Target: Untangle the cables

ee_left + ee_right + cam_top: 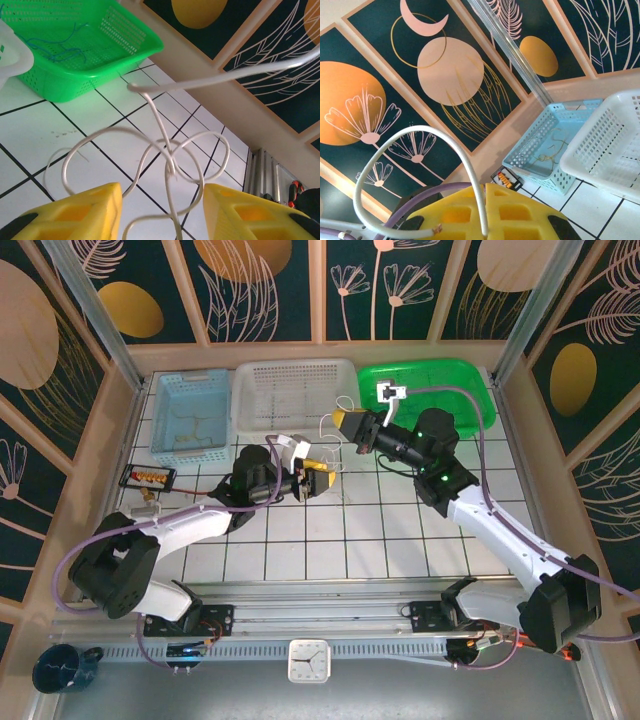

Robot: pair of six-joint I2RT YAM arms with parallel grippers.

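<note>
Just in front of the green basket (pixel 420 366), the right gripper (pixel 345 426) pinched the white cable (pixel 160 120) aloft, seemingly to let its tangle hang open, while the left gripper (pixel 162 200), jaws spread, straddled the loops.

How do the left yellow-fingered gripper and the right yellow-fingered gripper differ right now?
The left yellow-fingered gripper stands open, the thin white cable looping loose between its jaws; the right yellow-fingered gripper is shut, pinching that cable. The left lies nearer the arm bases, the right closer to the green plastic basket. Both are yellow-fingered and work the same cable.
</note>
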